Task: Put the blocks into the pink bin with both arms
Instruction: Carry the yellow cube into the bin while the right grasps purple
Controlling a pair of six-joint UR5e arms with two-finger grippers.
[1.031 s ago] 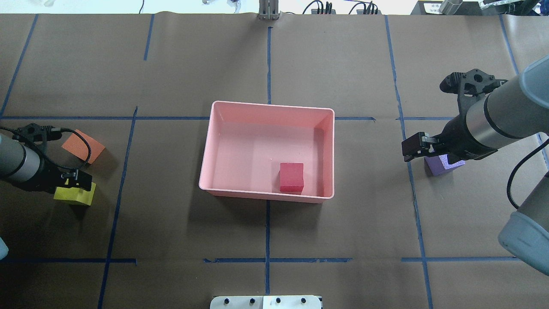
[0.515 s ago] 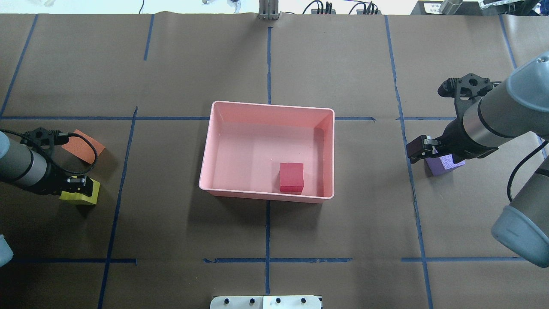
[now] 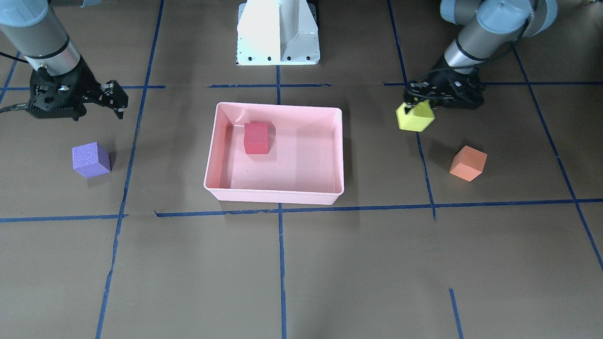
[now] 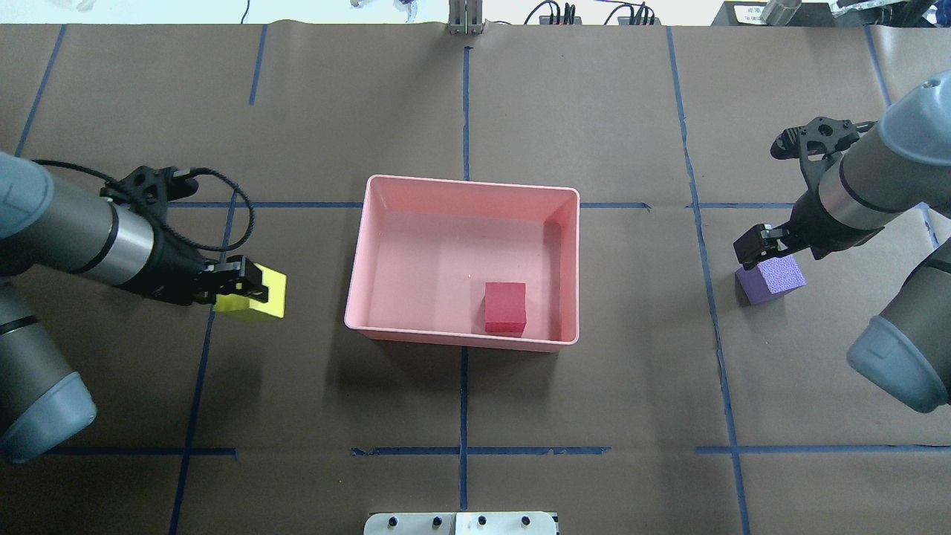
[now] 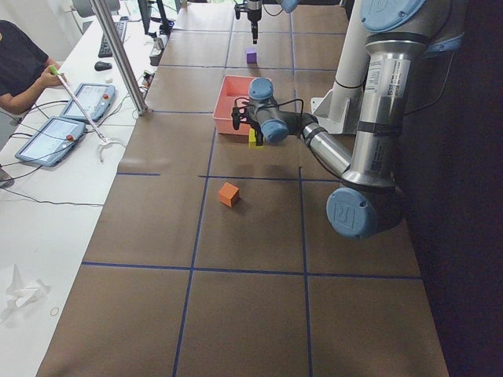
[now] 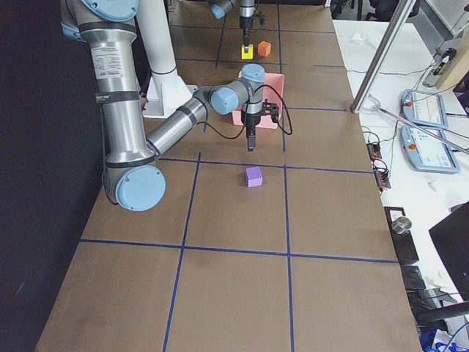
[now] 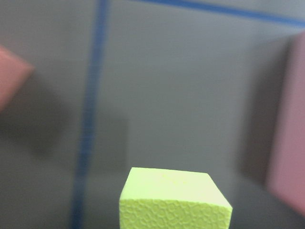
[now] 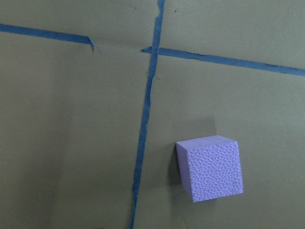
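Observation:
The pink bin [image 4: 468,183] stands mid-table, also in the front-facing view [image 3: 278,106], with the red-pink block [image 4: 505,306] [image 3: 256,138] inside near one corner. My left gripper [image 4: 239,284] [image 3: 417,106] is shut on the yellow-green block [image 4: 260,296] [image 3: 413,118] [image 7: 174,200] and holds it above the table, left of the bin. The orange block [image 3: 467,163] [image 5: 229,194] lies on the table; my left arm hides it in the overhead view. My right gripper [image 4: 756,245] [image 3: 116,98] is open and empty, hanging above and beside the purple block [image 4: 770,280] [image 3: 91,160] [image 8: 211,167].
Blue tape lines [image 4: 464,111] cross the brown table cover. The white pedestal base [image 3: 278,33] stands behind the bin. Beyond the far edge are a side table with tablets [image 5: 55,137], a metal post [image 5: 118,55] and an operator [image 5: 16,63].
My left gripper has lifted the yellow-green block and carried it right, toward the bin, and its arm now covers the orange block. My right gripper has shifted right, over the purple block.

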